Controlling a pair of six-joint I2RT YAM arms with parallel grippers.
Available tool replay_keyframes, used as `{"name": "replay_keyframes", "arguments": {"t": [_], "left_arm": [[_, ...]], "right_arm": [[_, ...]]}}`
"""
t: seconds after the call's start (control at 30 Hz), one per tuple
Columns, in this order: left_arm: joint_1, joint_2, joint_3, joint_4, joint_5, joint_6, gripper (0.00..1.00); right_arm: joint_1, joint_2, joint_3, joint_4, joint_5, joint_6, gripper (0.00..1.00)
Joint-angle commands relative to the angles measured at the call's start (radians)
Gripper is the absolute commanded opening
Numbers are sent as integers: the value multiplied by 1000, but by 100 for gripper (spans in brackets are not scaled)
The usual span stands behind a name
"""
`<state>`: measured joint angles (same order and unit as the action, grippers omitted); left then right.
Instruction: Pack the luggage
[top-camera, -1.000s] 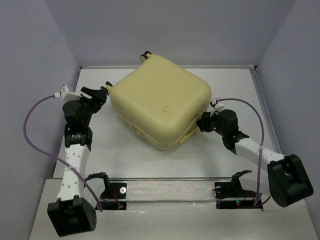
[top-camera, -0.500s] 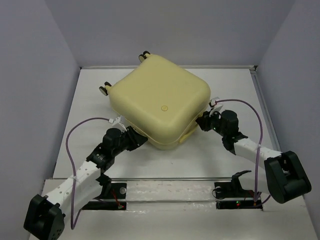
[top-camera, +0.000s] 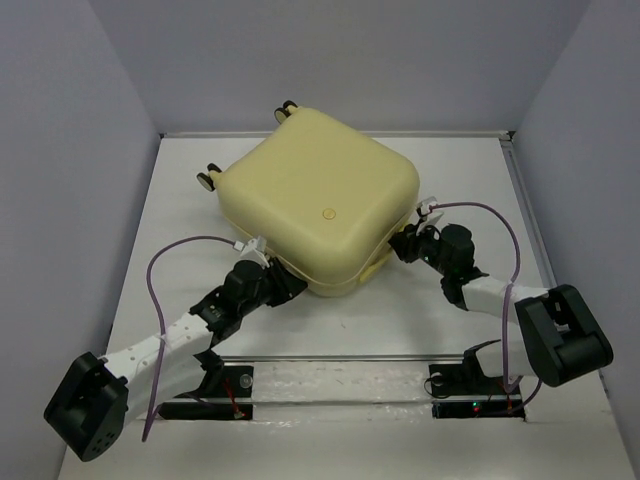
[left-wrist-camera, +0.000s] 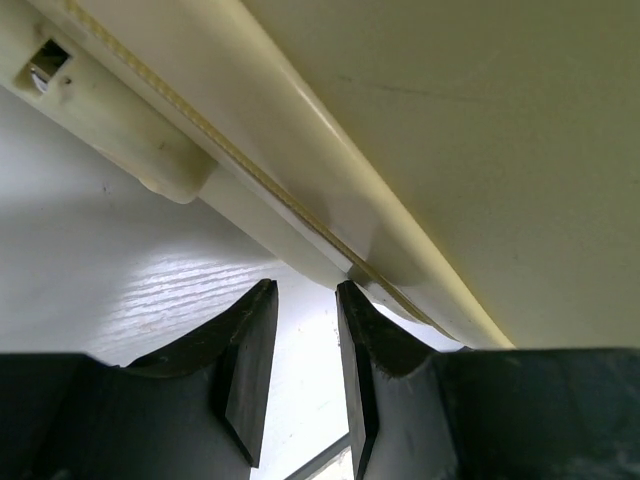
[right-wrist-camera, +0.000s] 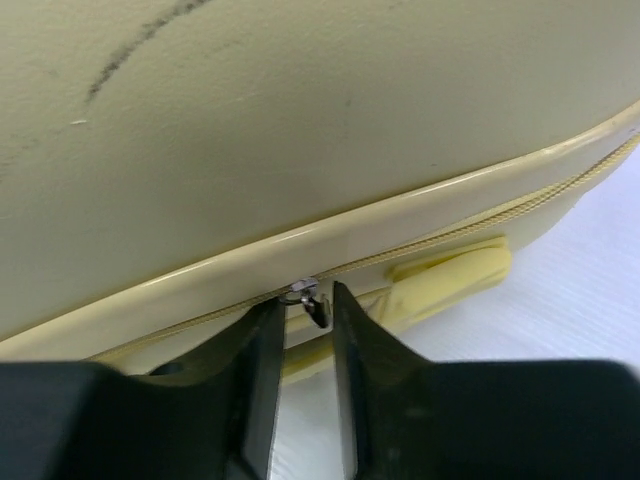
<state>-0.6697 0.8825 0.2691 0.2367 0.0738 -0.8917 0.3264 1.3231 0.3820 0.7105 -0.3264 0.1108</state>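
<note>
- Top external view: the luggage (top-camera: 318, 205) is seen closed and lying flat on the white table (top-camera: 480, 180), towards the far side. It is turned corner-on to the arms, with caster wheels (top-camera: 207, 180) at its far-left edge.
- The left gripper (top-camera: 290, 288) is placed low at the near-left edge of the shell.
- From the left wrist, its fingers (left-wrist-camera: 250, 360) are seen a narrow gap apart at the zip seam, and nothing is held between them.
- The right gripper (top-camera: 400, 243) is set at the near-right edge.
- From the right wrist, a small metal zip pull (right-wrist-camera: 308, 298) is seen between the narrowly parted fingers (right-wrist-camera: 262, 360). Whether it is pinched cannot be told.
</note>
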Motion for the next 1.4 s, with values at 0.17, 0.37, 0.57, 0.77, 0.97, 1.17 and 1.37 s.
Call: {"name": "replay_keyframes", "arguments": {"t": [0.17, 0.37, 0.57, 0.77, 0.97, 1.17, 1.37], "left_arm": [[-62, 27, 38, 189, -58, -12, 41], [-76, 127, 93, 291, -101, 3, 41], [-74, 254, 189, 407, -134, 39, 41], [-76, 371, 277, 461, -126, 34, 41], [-77, 443, 373, 463, -106, 43, 40], [-82, 420, 349, 443, -109, 54, 41], [129, 189, 357, 100, -38, 141, 75]], "right_arm": [[14, 1, 14, 212, -104, 73, 7], [190, -151, -3, -142, -18, 153, 7], [567, -277, -8, -543, 234, 309, 7], [974, -273, 72, -701, 367, 438, 7], [1169, -17, 340, -672, 531, 428, 7], [1119, -1, 361, -507, 889, 452, 7], [1017, -91, 216, -427, 753, 468, 7]]}}
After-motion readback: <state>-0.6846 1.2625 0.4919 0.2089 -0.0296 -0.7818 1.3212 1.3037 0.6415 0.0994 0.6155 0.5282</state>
